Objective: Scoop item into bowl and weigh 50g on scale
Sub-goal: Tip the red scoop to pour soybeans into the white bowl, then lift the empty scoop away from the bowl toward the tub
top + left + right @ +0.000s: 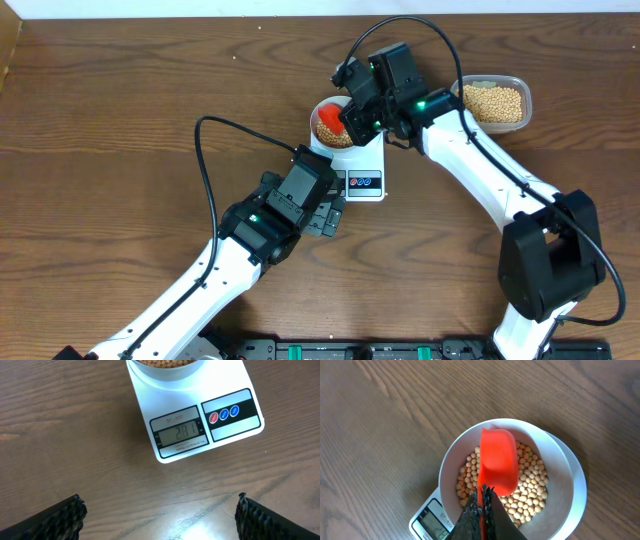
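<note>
The white scale [362,172] [195,415] lies mid-table with its lit display [180,435] facing the left wrist camera. On it stands the pale bowl [322,112] [560,475] holding tan beans [532,487] [165,362]. My right gripper [362,118] [482,505] is shut on the handle of a red scoop [497,462] [331,127], whose upturned back hangs over the beans inside the bowl. My left gripper [330,215] [159,515] hovers just in front of the scale, open, with only bare wood between its fingers [57,520].
A clear plastic tub [493,101] full of the same beans sits at the back right, beside the right arm. The left arm's black cable [205,165] loops over the wood to the left of the scale.
</note>
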